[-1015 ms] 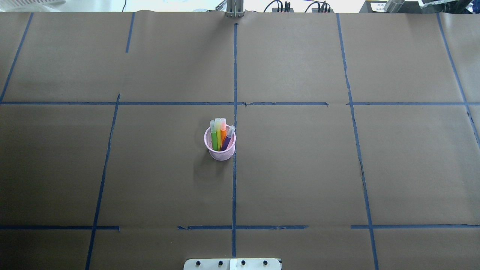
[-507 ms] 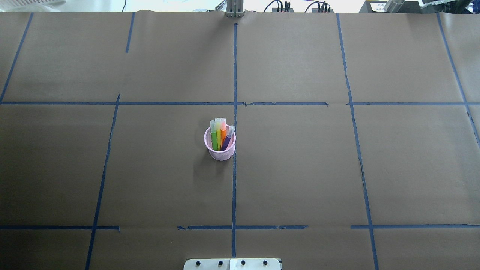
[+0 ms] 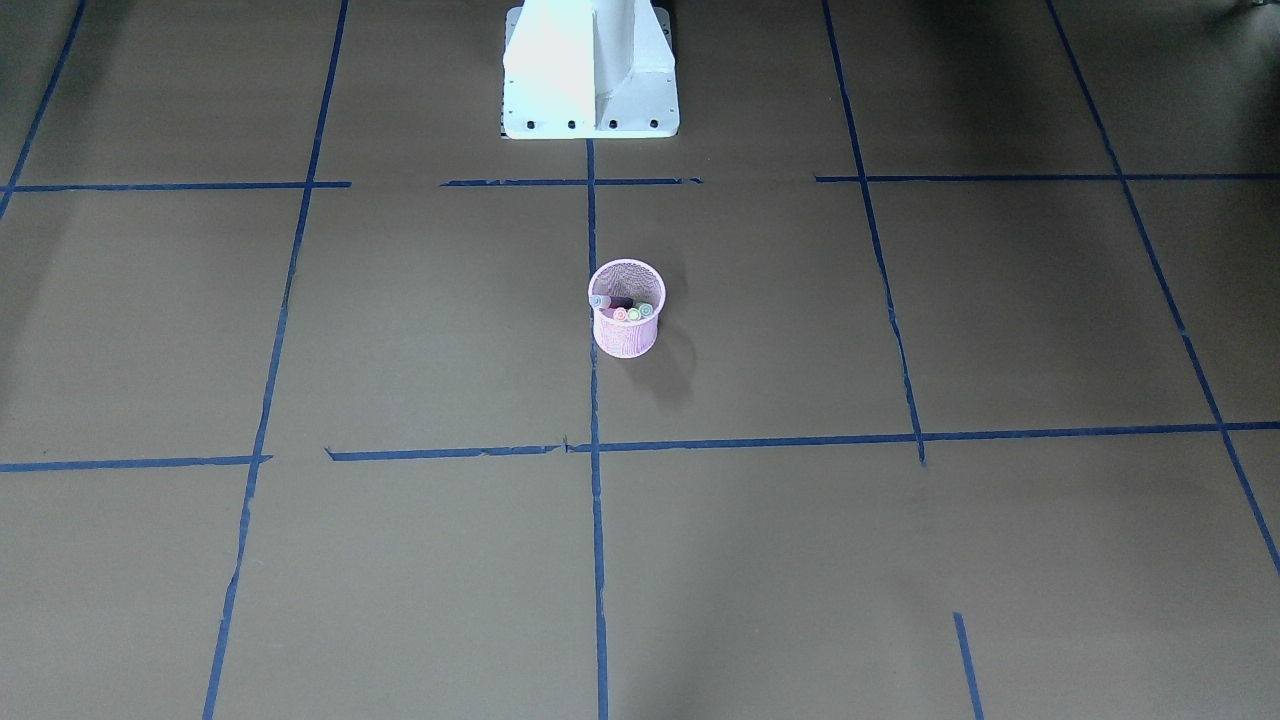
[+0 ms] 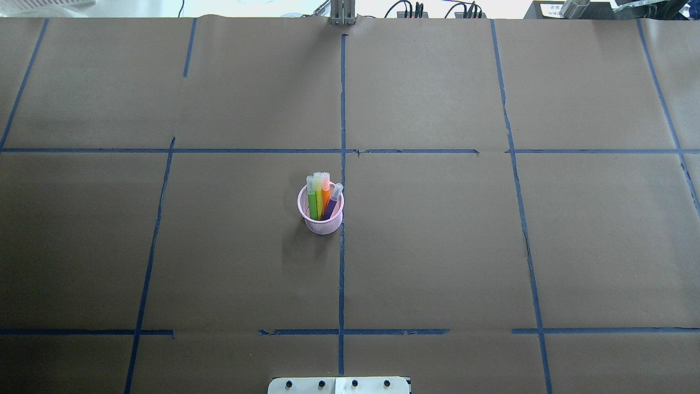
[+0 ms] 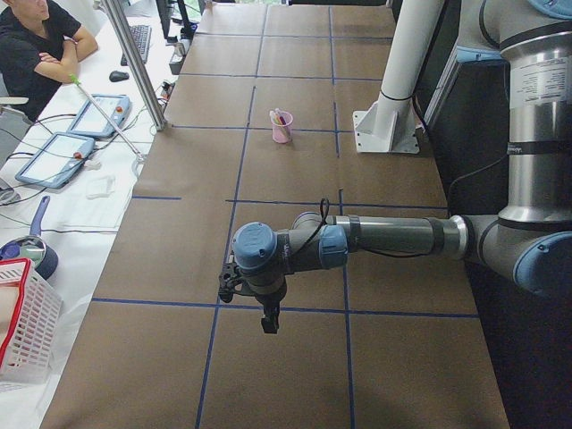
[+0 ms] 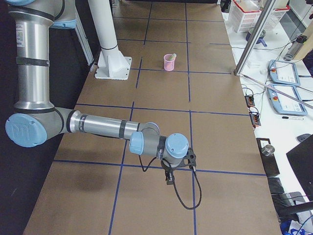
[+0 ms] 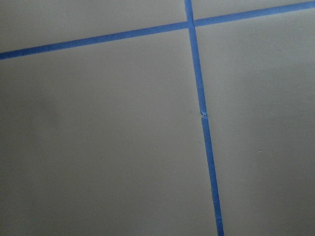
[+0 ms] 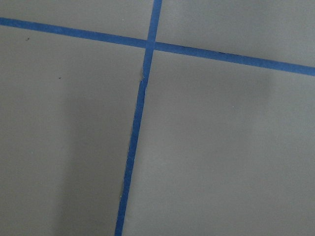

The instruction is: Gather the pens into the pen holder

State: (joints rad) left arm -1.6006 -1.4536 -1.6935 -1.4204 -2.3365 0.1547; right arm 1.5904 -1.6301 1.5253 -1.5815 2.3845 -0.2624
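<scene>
The pink mesh pen holder (image 4: 322, 225) stands upright near the table's middle, just left of the central tape line. Several pens stand in it: green (image 4: 313, 206), yellowish (image 4: 319, 197), orange (image 4: 326, 195) and purple (image 4: 331, 208), their pale caps above the rim. From across the table the pen holder (image 3: 625, 338) shows the cap ends inside it. The left gripper (image 5: 268, 322) hangs low over bare paper far from the holder (image 5: 281, 130), and I cannot tell whether it is open or shut. The right gripper (image 6: 169, 178) hangs likewise, state unclear. Both wrist views show only paper and tape.
Brown paper with blue tape lines covers the table. The white robot pedestal (image 3: 590, 70) stands at the robot's edge. Slanted metal posts (image 5: 134, 63) (image 6: 254, 34) rise at the far edge. A person (image 5: 36, 40), tablets (image 5: 63, 156) and a white basket (image 5: 18, 331) are beyond it.
</scene>
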